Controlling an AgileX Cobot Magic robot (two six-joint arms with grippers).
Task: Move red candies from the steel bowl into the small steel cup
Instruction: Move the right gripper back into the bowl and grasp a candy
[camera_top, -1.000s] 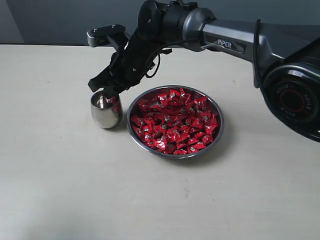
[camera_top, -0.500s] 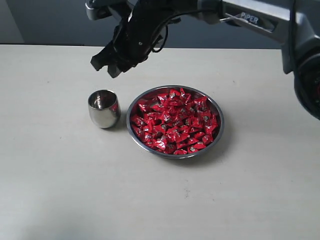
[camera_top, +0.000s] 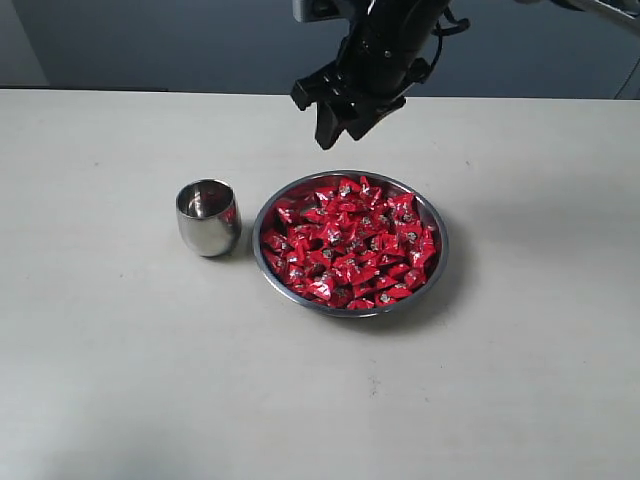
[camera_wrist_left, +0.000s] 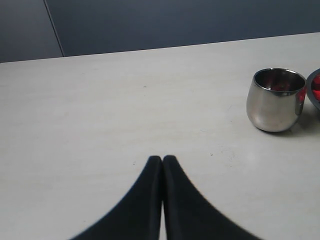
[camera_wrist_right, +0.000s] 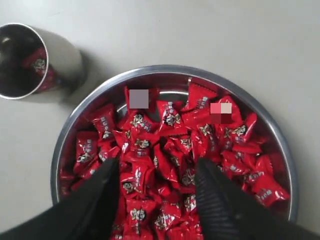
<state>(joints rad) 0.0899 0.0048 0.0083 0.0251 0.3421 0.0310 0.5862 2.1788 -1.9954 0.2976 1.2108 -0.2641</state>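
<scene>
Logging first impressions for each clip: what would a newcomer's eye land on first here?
The heap of red candies filling the steel bowl near the table's middle stands out most. Just left of it in the exterior view stands the small steel cup, with at least one red candy inside, as the right wrist view shows. Over the bowl hangs the right gripper, jaws open and empty.

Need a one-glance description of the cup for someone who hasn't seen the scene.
On the pale table, find the wide steel bowl heaped with red candies. The cup stands just left of it in the exterior view. It is the small, rounded, handleless steel tumbler, far narrower than the bowl.
</scene>
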